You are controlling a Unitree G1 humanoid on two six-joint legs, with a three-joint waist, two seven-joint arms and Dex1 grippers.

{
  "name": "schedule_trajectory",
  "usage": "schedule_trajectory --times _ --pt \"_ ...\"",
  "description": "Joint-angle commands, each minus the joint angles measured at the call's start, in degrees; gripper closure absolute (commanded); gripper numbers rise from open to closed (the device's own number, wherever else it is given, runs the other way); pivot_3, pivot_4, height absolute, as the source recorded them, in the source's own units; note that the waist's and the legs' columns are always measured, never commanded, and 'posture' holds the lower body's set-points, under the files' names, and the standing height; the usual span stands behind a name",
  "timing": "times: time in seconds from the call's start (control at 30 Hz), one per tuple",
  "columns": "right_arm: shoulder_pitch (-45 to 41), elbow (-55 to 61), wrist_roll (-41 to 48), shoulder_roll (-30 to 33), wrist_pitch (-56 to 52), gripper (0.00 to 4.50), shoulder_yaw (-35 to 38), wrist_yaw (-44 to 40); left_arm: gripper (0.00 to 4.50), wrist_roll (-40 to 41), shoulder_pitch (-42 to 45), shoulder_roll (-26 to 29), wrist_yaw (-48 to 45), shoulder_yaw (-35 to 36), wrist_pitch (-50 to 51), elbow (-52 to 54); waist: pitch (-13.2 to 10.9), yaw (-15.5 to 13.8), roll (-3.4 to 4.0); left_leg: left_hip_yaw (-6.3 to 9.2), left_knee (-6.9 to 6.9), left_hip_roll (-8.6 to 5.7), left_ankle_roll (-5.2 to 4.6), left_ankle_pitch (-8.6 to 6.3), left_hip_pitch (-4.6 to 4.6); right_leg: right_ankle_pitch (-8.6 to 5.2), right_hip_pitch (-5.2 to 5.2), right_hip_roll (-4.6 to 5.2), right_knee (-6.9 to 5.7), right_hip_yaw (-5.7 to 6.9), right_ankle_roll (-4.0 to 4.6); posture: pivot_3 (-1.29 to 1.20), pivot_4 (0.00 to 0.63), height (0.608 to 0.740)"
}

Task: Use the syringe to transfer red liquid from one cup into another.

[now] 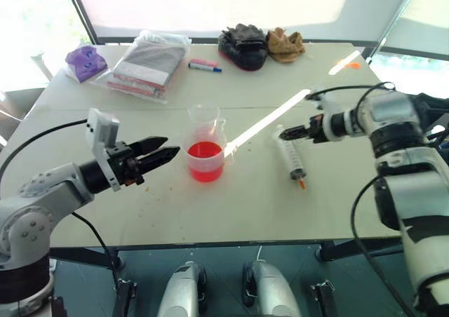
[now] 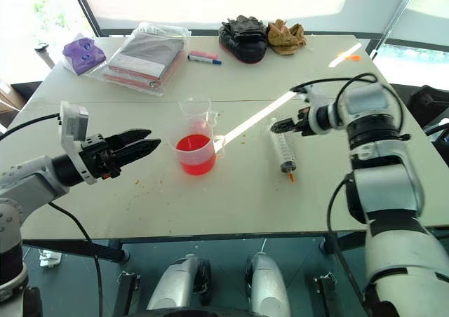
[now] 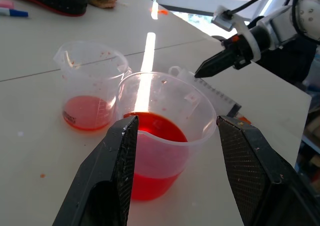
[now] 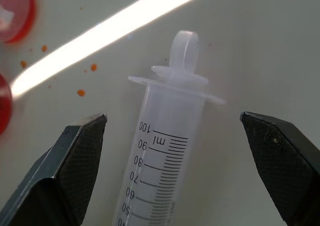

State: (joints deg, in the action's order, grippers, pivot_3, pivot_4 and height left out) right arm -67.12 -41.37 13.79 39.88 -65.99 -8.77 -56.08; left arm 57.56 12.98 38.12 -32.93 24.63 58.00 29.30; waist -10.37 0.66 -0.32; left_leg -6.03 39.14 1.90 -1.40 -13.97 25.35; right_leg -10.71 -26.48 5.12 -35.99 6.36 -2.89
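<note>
On the desk: syringe (image 1: 291,154) lies flat, plunger in
Right gripper (image 4: 175,136): fingers apart, straddling it
Left gripper (image 3: 175,161): fingers apart
Both cups: hold red liquid (image 1: 205,153)

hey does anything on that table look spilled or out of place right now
Yes. Small orange-red droplets speckle the white table around the two cups holding red liquid. The syringe lies flat on the table, the open right gripper straddling its plunger end.

It looks like a test room or lab: a plain white table (image 1: 140,212) beside big bright windows (image 1: 210,5), carrying measuring cups (image 1: 206,156) and a syringe (image 1: 290,157).
</note>
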Motion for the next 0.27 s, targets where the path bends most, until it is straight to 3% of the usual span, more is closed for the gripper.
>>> schedule_trajectory --times 0.03,0.17,0.27 --pt "1.34 17.75 11.25 2.6 -7.83 0.03 13.49 -2.39 1.92 0.88 -0.88 0.5 1.38 2.89 -2.28 -0.16 0.0 0.13 0.0 0.01 -0.02 0.02 0.0 0.0 0.0 0.0 -0.01 -0.01 0.0 0.01 0.0 0.0 0.15 0.74" --pt "17.14 43.68 17.83 3.93 -3.54 0.03 22.6 -2.34 1.92 0.06 -3.03 1.23 1.46 3.05 -3.63 -0.62 0.12 -0.22 -0.19 0.11 -0.13 0.15 0.04 -0.02 -0.13 -0.09 0.12 -0.1 0.03 0.14 0.05 0.0 0.15 0.74" --pt "33.06 58.6 17.8 0.22 5.93 0.03 29.64 2.31 1.92 1.87 -3.21 3.24 2.03 3.91 -2.99 0.43 0.14 -0.89 -0.25 0.1 -0.1 0.14 0.08 -0.04 -0.09 -0.32 0.15 -0.06 0.12 0.16 0.01 0.0 0.15 0.74"
